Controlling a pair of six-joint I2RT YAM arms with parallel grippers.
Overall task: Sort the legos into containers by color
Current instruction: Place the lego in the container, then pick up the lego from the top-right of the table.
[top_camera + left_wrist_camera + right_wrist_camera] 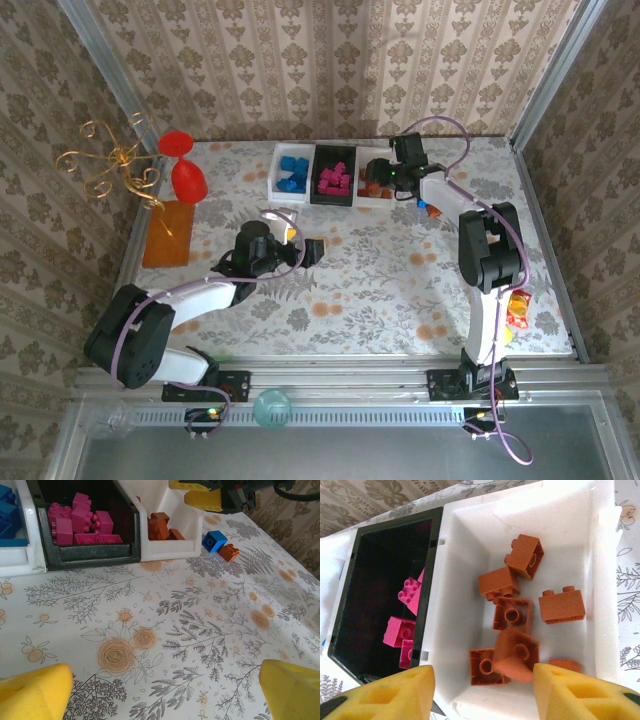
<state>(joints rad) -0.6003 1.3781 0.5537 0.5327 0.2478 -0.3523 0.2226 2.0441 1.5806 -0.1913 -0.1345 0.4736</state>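
Orange bricks [520,600] lie in the right white bin [470,540], mid-frame in the right wrist view. One tilted brick [515,660] sits low in the frame between the jaws and seems to touch neither. The right tool [482,677] hangs over it, jaws apart and holding nothing, so I judge the step in hand to be dropping an orange brick into its bin.

Pink bricks [402,630] lie in the black bin [380,555] at left. In the upper right of the left wrist view, a blue brick [215,540] and an orange brick [229,553] lie on the table [175,630] just beside the white bin. The left tool [165,680] is spread wide and empty.

The next move calls for picking up one of these two. The blue one has to go across to the left white bin [20,562].
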